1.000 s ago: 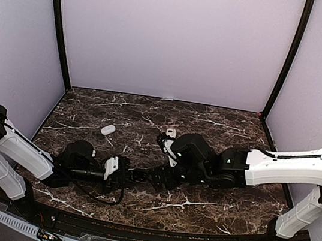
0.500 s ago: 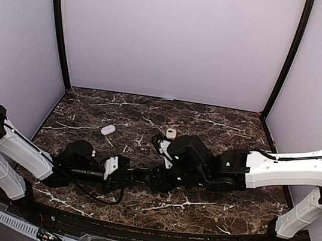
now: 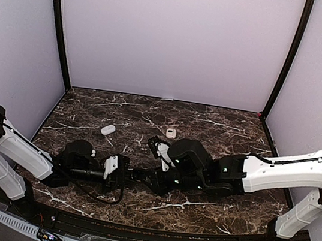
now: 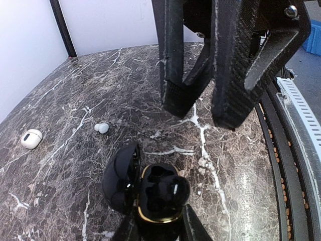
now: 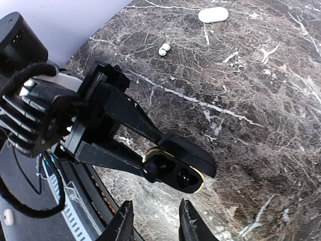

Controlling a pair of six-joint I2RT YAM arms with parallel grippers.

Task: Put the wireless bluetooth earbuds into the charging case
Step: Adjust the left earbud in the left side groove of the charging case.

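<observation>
My left gripper (image 4: pixel 159 227) (image 3: pixel 131 175) is shut on the black charging case (image 4: pixel 150 201) (image 5: pixel 183 170), which has a gold rim and its lid swung open. A glossy black earbud (image 4: pixel 173 190) lies on one socket and sticks up above the rim; the other socket is bare. My right gripper (image 5: pixel 154 221) (image 3: pixel 151 179) hangs just above the case, jaws apart with nothing between them; its fingers (image 4: pixel 178 95) fill the top of the left wrist view. Two white earbuds (image 4: pixel 101 128) (image 5: pixel 163 49) lie together on the marble beyond the case.
A small white case (image 3: pixel 171 133) (image 4: pixel 31 138) (image 5: pixel 213 14) lies behind the earbuds. Another white case (image 3: pixel 108 129) sits at the left of the marble table (image 3: pixel 220 129). Walls enclose three sides. A cable rail (image 4: pixel 301 115) runs along the near edge.
The right arm has shifted a little to the left and lower over the case, away from the small white case behind it. The left arm has stayed still.
</observation>
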